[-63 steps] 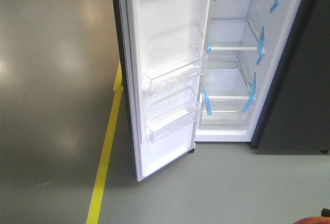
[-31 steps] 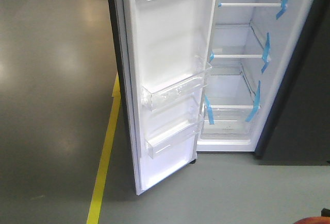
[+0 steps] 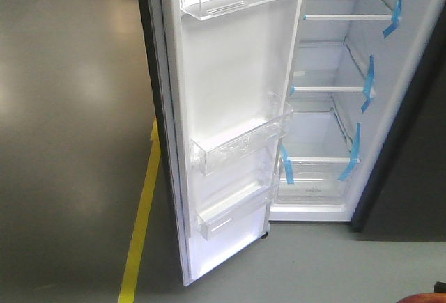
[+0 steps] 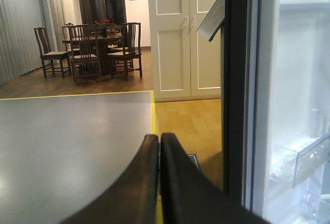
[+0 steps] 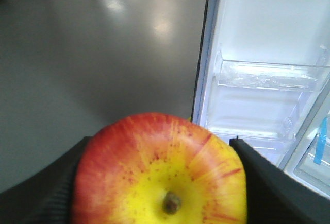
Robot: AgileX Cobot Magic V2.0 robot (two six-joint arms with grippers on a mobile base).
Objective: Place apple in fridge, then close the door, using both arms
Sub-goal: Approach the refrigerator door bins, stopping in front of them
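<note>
While the door [image 3: 230,80] stands swung wide, the apple [image 5: 160,170] is not in the fridge [image 3: 317,66]; it sits clamped in the right gripper [image 5: 162,180], one black finger bearing on each flank and the stem dimple turned toward the wrist camera. The jaws are parted only as far as the fruit's width. The left gripper [image 4: 160,142] holds nothing, its two fingers pressed together, and it sits just left of the door's dark outer edge. The governing relation: from the apple, the white door lining lies ahead and to the right, and the open cavity lies farther right, so the right arm is judged the nearer to the shelves [image 3: 333,88] and the left the nearer to the door. The apple is round and offers no long axis; the door's long axis is vertical. Count: one apple, one fridge, one door, two grippers. Three clear bins [image 3: 244,143] show on the door, two shelf edges and a lower drawer front inside, and at least four strips of blue tape [image 3: 368,83]. One yellow floor line [image 3: 143,205] runs beside the door.
</note>
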